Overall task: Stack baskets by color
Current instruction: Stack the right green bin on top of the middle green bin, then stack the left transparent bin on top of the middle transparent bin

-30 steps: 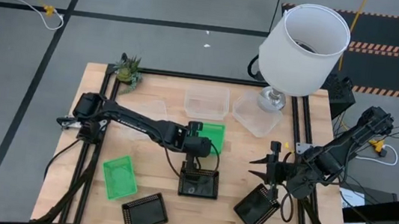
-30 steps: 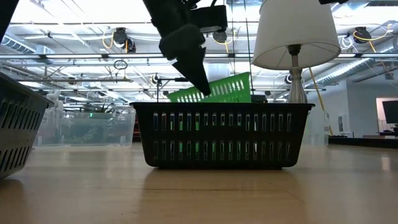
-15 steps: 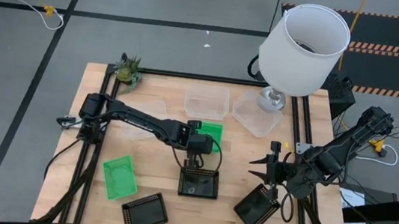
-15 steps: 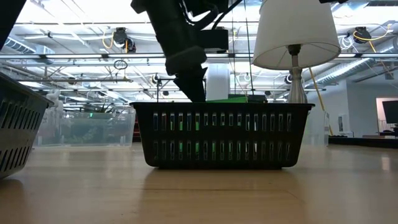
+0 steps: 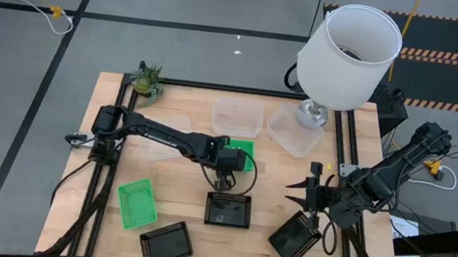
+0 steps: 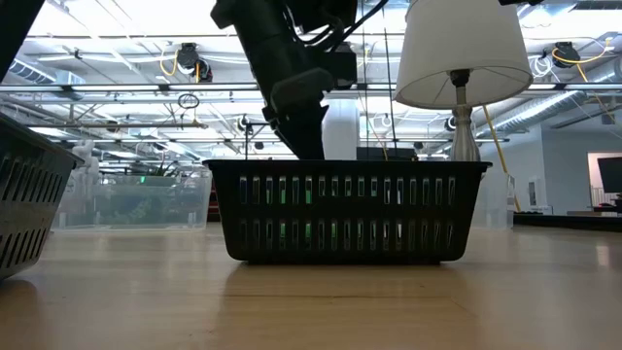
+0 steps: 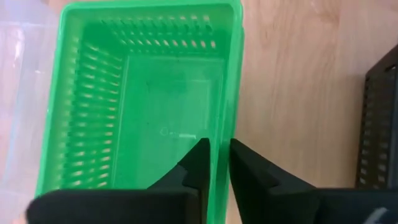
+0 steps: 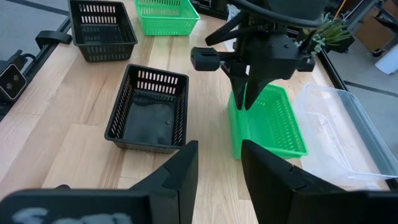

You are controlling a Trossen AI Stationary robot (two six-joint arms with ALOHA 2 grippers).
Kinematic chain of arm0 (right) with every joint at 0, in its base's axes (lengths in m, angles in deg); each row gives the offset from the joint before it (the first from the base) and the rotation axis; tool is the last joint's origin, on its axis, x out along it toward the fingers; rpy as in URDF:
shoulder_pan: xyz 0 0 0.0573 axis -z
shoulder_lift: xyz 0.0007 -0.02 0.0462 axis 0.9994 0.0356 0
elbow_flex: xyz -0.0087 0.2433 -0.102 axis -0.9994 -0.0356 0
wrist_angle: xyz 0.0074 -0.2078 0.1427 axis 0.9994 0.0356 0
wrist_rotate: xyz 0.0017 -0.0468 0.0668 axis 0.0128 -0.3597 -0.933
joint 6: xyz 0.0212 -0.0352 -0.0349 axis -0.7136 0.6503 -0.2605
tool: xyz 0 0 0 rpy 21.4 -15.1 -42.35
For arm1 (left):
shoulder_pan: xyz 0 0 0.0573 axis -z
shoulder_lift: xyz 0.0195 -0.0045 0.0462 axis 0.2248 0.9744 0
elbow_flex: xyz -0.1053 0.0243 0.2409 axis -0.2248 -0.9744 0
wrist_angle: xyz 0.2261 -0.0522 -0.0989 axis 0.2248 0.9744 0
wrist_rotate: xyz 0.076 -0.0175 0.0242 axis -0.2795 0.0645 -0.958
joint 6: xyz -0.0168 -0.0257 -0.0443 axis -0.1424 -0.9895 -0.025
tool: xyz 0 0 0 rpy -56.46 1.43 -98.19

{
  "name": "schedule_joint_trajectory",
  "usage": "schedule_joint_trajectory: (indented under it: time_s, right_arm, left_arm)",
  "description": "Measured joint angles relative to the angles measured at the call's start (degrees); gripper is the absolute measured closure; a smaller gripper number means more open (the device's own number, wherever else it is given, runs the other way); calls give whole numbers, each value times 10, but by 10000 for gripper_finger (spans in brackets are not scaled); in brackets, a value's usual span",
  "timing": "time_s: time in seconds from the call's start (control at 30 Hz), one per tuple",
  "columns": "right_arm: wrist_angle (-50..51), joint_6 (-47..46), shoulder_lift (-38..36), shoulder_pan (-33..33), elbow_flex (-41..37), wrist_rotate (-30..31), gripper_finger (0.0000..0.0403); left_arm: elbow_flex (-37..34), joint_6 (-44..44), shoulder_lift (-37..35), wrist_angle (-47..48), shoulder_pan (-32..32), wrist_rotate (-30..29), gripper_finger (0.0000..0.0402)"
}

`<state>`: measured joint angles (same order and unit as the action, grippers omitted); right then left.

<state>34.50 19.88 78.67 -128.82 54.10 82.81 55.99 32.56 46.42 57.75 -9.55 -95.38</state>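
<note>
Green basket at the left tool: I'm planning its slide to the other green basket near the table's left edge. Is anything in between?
Nothing visible. Between the green basket and the other green basket lies bare table; the black basket sits beside that line.

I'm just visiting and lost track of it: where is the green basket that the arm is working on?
In the high view the green basket lies flat mid-table under the left gripper, between the black basket and a clear basket.
</note>
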Motion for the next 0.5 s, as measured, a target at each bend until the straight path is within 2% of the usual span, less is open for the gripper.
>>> schedule_joint_trajectory:
  time_s: [0.27, 0.5]
  right_arm:
    - [0, 0, 0, 0, 0, 0, 287]
    - [0, 0, 0, 0, 0, 0, 287]
  left_arm:
    - [0, -8, 0, -2, 1, 9, 280]
    - [0, -5, -7, -19, 2, 19, 270]
